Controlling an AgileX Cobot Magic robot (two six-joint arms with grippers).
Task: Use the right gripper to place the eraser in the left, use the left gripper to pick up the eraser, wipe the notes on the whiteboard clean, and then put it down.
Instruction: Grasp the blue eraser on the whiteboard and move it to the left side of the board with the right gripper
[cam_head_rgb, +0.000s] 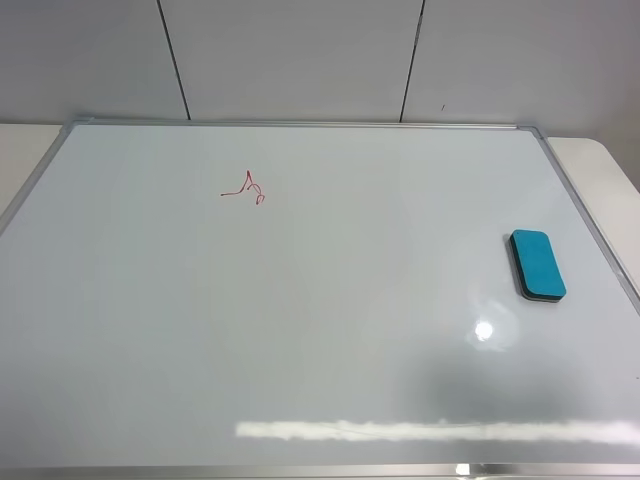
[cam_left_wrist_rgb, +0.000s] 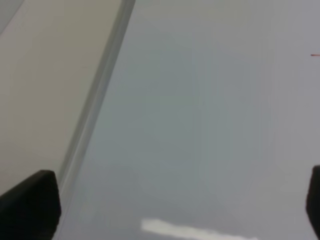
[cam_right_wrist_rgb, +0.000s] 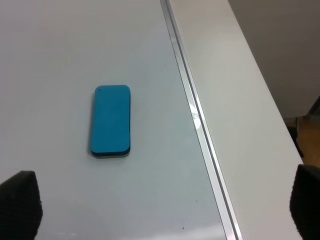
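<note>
The teal-blue eraser (cam_head_rgb: 538, 264) lies flat on the whiteboard (cam_head_rgb: 320, 330) near its right edge, also in the right wrist view as eraser (cam_right_wrist_rgb: 110, 120). The red notes (cam_head_rgb: 245, 189) sit in the board's upper left part; a sliver of the notes (cam_left_wrist_rgb: 315, 54) shows at the left wrist view's edge. Neither arm appears in the exterior high view. My right gripper (cam_right_wrist_rgb: 165, 212) is open, its black fingertips (cam_right_wrist_rgb: 20, 202) far apart, short of the eraser and not touching it. My left gripper (cam_left_wrist_rgb: 180, 207) is open above the board's left frame, holding nothing.
The board's silver frame (cam_right_wrist_rgb: 197, 120) runs beside the eraser, with the pale table (cam_right_wrist_rgb: 250, 125) beyond it. The left frame (cam_left_wrist_rgb: 95, 110) and table (cam_left_wrist_rgb: 45, 90) show in the left wrist view. A grey panelled wall (cam_head_rgb: 300, 55) stands behind the board.
</note>
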